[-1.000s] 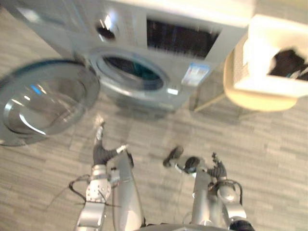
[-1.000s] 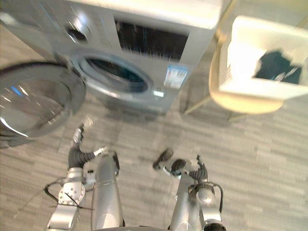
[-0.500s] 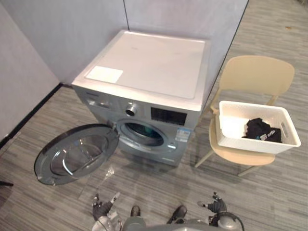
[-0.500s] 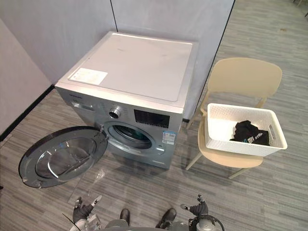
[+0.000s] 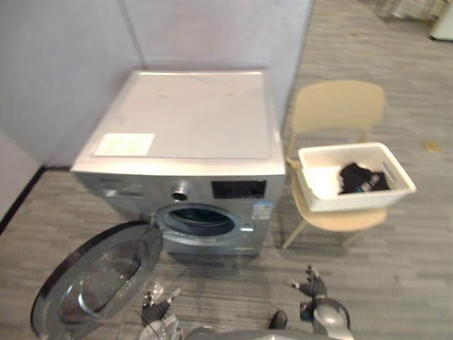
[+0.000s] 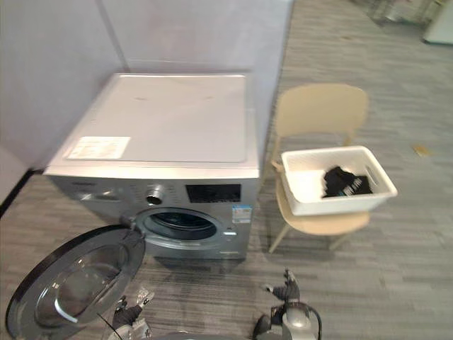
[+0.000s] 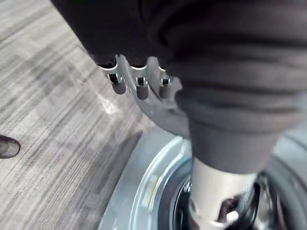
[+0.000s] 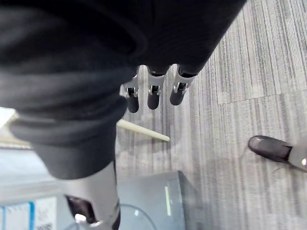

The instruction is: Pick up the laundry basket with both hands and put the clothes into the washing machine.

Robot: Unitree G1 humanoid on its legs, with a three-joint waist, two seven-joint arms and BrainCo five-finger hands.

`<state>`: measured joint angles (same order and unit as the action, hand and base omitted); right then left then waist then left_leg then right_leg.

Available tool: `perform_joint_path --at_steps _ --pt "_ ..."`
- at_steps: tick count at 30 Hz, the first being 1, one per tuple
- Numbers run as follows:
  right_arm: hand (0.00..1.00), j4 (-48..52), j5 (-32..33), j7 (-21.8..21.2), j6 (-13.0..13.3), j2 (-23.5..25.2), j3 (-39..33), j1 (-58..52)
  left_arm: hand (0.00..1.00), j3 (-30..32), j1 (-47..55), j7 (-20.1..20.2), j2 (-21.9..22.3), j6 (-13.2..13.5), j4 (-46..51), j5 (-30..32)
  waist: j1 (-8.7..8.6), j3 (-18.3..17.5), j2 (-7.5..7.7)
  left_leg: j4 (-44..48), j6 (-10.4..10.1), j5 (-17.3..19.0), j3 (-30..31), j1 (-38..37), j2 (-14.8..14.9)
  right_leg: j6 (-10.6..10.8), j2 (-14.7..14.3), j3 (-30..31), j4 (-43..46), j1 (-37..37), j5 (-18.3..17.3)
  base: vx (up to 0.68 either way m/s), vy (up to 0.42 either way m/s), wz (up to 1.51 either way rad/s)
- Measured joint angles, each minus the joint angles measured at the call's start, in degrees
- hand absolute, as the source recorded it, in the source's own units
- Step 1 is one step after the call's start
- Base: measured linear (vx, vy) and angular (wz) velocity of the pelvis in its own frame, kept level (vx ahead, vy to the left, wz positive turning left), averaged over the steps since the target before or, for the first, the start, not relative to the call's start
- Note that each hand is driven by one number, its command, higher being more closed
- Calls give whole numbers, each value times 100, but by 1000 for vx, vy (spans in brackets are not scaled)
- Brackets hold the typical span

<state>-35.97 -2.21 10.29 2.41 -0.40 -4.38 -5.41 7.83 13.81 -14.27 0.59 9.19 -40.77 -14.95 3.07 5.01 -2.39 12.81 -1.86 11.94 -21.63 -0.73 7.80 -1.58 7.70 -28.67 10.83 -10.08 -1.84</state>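
Observation:
A white laundry basket (image 5: 320,199) with dark clothes (image 5: 357,177) in it rests on the seat of a cream chair (image 5: 338,106), right of the washing machine (image 5: 184,127). The machine's round door (image 5: 99,280) hangs wide open to the left, baring the drum opening (image 5: 197,219). My left hand (image 5: 157,309) is low by the open door, fingers (image 7: 136,86) relaxed and holding nothing. My right hand (image 5: 311,287) is low over the floor in front of the chair, well short of the basket, its fingers (image 8: 153,96) straight and empty.
Grey partition walls (image 5: 71,42) stand behind and left of the machine. Striped grey floor (image 5: 396,269) spreads in front and to the right. A chair leg (image 8: 144,130) slants close to my right hand.
The camera has lifted and turned, so the whole picture has shifted; machine, chair and basket have not moved. Both hands now sit at the bottom edge, still empty.

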Motion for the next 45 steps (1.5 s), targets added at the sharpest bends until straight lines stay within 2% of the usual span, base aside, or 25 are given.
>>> perform_joint_path --at_steps 1,3,5,6,7,8,10,14,15,16,17,18,21,26,27,28,30,33,34,36,37,39,42,44,45 --pt "0 245 26 70 -3 0 7 -4 0 -127 -71 52 -51 -6 10 14 -102 81 -5 55 -15 198 -155 21 51 -56 369 -722 634 -111 -291 -53 54 -44" --pt "0 519 53 105 -8 16 91 -23 0 -156 -149 56 -176 -34 23 114 -82 221 175 334 -56 356 -463 36 120 -76 816 -1100 1304 -261 -567 -47 10 -58" --pt "0 943 53 124 -2 2 89 -49 0 -150 -169 56 -252 -66 40 216 -94 209 267 661 -138 453 -629 167 314 -74 576 -1002 1196 -418 -522 -35 -133 -71" --pt "0 1234 45 150 25 9 103 12 0 -145 -143 62 -251 -61 97 241 -18 181 162 679 -168 427 -829 295 636 26 157 -866 647 -415 -327 -6 -206 -89" --pt "0 1349 39 173 54 -3 129 85 0 -138 -141 65 -197 -50 116 284 21 205 103 662 -215 403 -936 349 723 -128 184 -946 863 -507 -464 25 -216 -87" --pt "0 1520 29 210 137 -49 130 182 0 -237 -169 54 -198 -51 115 333 -47 171 270 645 -287 362 -1079 376 719 -160 604 -1090 1449 -638 -689 46 -218 -64" --pt "0 1520 -13 229 169 -100 292 390 0 -331 -158 52 -246 -52 133 334 -29 158 372 862 -311 377 -1293 375 868 293 1084 -1307 1630 -548 -838 76 -284 -78" --pt "0 1515 -14 191 270 -117 822 776 0 -238 -294 36 -188 -45 141 348 91 209 241 1411 -475 280 -1539 127 1836 -93 214 -1481 1562 -356 -1167 140 -420 -84" --pt "0 1548 -16 186 278 -121 953 856 0 -140 -289 51 -138 13 159 329 104 259 140 1921 -309 194 -1640 80 2306 -194 -274 -1383 1270 -131 -1210 181 -517 -96" --pt "0 1675 -24 186 277 -103 1017 906 0 -42 -235 62 -109 23 182 273 145 278 158 2695 520 -46 -1595 267 2730 -317 -657 -1165 948 92 -1202 123 -436 -98" --pt "0 1791 -35 199 284 -82 1027 919 0 -42 -190 77 -100 34 194 229 214 283 165 3063 719 12 -1392 395 2817 -349 -786 -1044 799 196 -1188 143 -389 -106" --pt "0 2034 -64 232 288 -99 1038 990 0 -42 -80 157 -55 75 211 202 268 309 208 3626 732 158 -704 772 2584 -400 -942 -797 528 402 -1152 137 -272 -77" --pt "0 2383 -62 367 382 -136 1029 1248 0 -34 159 191 14 113 299 150 371 339 260 3929 163 440 419 1654 1454 -377 -1054 -469 -27 818 -1059 221 -227 -64" --pt "0 2608 -65 763 555 -78 1159 2010 0 -52 218 170 54 120 589 171 679 326 247 2343 204 450 -151 2719 179 -282 -1477 -320 -915 1332 -1002 318 -112 -13" --pt "0 2637 -66 901 594 3 1149 2294 0 -51 127 165 81 103 592 202 785 324 269 1960 477 292 -441 2797 45 -243 -1611 -270 -1057 1459 -1015 391 -74 -30" --pt "0 2681 -66 989 600 100 1147 2369 0 -29 127 160 112 96 592 206 890 315 334 1899 1000 159 -473 2718 7 -220 -1663 -231 -1127 1552 -1024 439 -119 -15" --pt "0 2960 -90 1199 637 442 1153 2422 0 70 -13 147 38 56 605 209 1003 215 687 1740 1123 160 -553 2394 -35 16 -1540 -291 -936 1682 -987 469 -105 15" --pt "0 3064 -306 1242 685 525 1291 2453 0 -13 -21 141 11 -77 578 266 1064 230 696 1649 1114 188 -292 1730 145 314 -1200 -287 1301 1333 -1027 394 -12 8" --pt "0 3228 -322 1234 732 525 1318 2448 0 -122 -21 122 -90 -157 624 454 1041 218 665 1391 970 265 -43 1358 166 610 -973 -96 2623 945 -1165 346 -83 28" --pt "0 3530 -420 1231 794 444 1310 2429 0 -185 -41 76 -142 -160 679 608 1012 159 610 1023 733 368 341 1086 151 392 -737 -80 3003 538 -1417 370 -171 58" --pt "0 3562 -533 1230 875 326 1296 2438 0 -226 -81 34 -209 -149 655 668 958 40 623 826 567 391 709 1053 143 173 -550 -8 2663 180 -1548 342 -207 84" --pt "0 3551 -593 1219 863 187 1262 2435 0 -301 -178 38 -288 -139 526 669 816 8 568 696 511 376 1122 1050 128 164 -444 196 2239 -49 -1543 249 -174 114" --pt "0 3447 -693 1136 826 -294 1102 2433 0 -360 -298 45 -325 -123 266 695 659 22 385 437 231 241 2176 854 180 374 -138 1314 1467 -467 -1374 350 -266 169" --pt "0 3427 -683 936 818 -578 1134 2486 0 -365 -333 47 -400 -113 74 718 582 -28 382 372 -123 121 2865 801 291 587 -106 2018 579 -512 -753 396 -396 186" --pt "0 3271 -655 794 822 -585 1203 2624 0 -362 -292 56 -536 -112 2 717 569 -94 574 344 -380 86 3131 807 260 775 -18 2110 -73 -488 27 367 -512 175"
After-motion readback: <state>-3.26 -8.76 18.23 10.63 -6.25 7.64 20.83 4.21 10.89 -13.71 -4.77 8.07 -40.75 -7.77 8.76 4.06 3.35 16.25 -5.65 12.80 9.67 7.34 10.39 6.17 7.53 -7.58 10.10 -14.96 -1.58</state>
